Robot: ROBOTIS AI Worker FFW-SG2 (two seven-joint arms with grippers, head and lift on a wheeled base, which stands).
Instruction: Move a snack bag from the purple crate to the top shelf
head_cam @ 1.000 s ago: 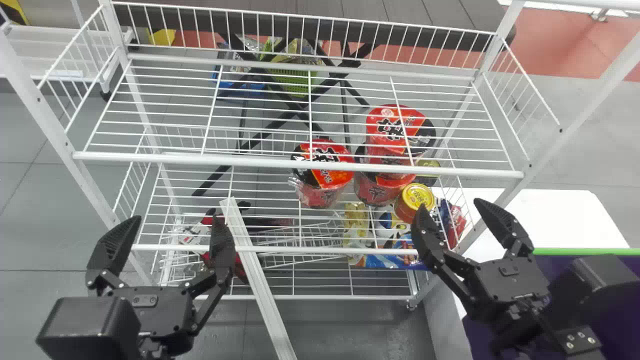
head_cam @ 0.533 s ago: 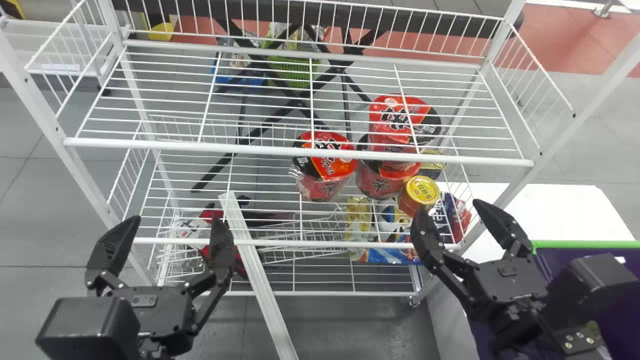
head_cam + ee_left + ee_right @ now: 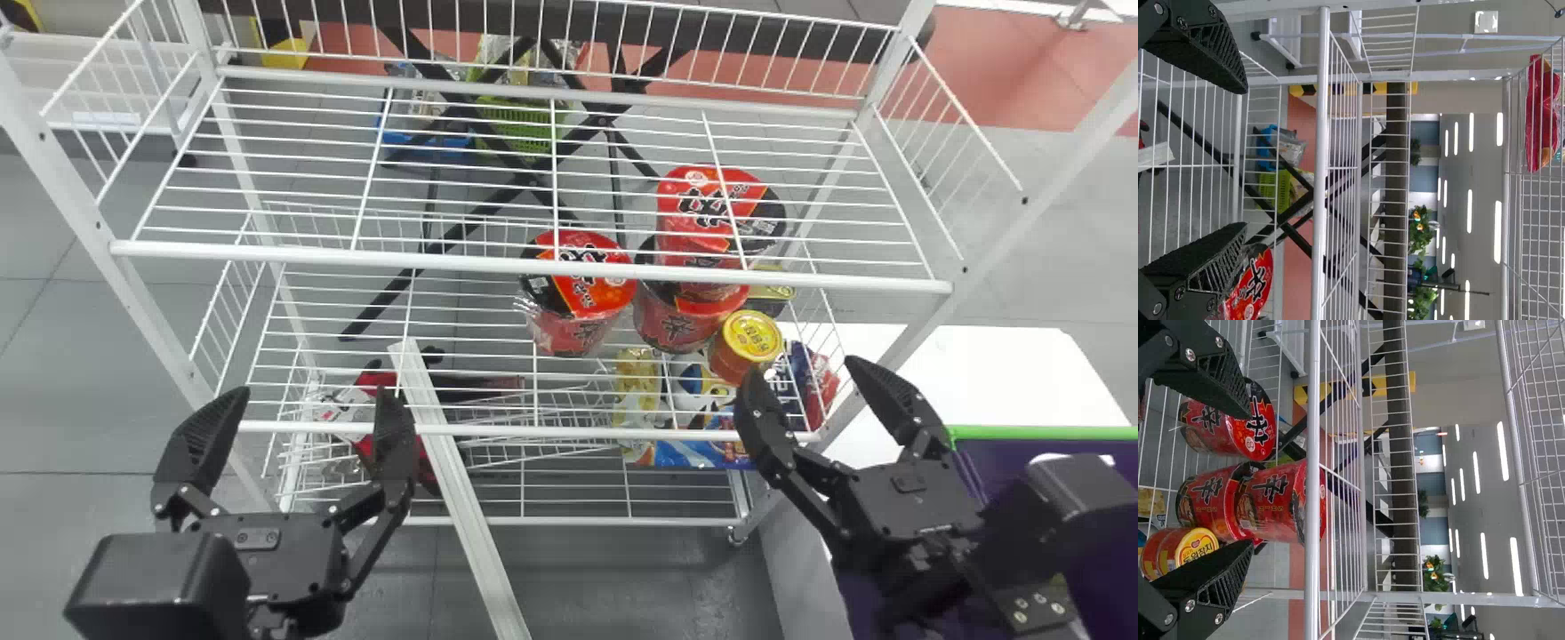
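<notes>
The purple crate (image 3: 1049, 434) with its green rim stands at the lower right, partly behind my right arm; a small white item (image 3: 1071, 459) shows in it. My right gripper (image 3: 806, 372) is open and empty, left of the crate and in front of the rack. Its two fingers stand apart in the right wrist view (image 3: 1250, 480), with noodle cups beyond. My left gripper (image 3: 311, 394) is parked open and empty at the lower left, as the left wrist view also has it (image 3: 1245, 157). A high wire shelf (image 3: 1506, 213) there carries a red bag (image 3: 1541, 113).
Red noodle cups (image 3: 582, 284) and a yellow-lidded can (image 3: 751, 336) stand on a lower wire shelf, with snack packs (image 3: 638, 396) below. White posts (image 3: 1036, 200) and shelf rails (image 3: 533, 265) lie ahead of the arms. A white table (image 3: 996, 373) adjoins the crate.
The rack has shifted upward in the head view, and its upper part looks slightly larger. The crate's rim sits a little higher. Both grippers hardly move in that view and stay open.
</notes>
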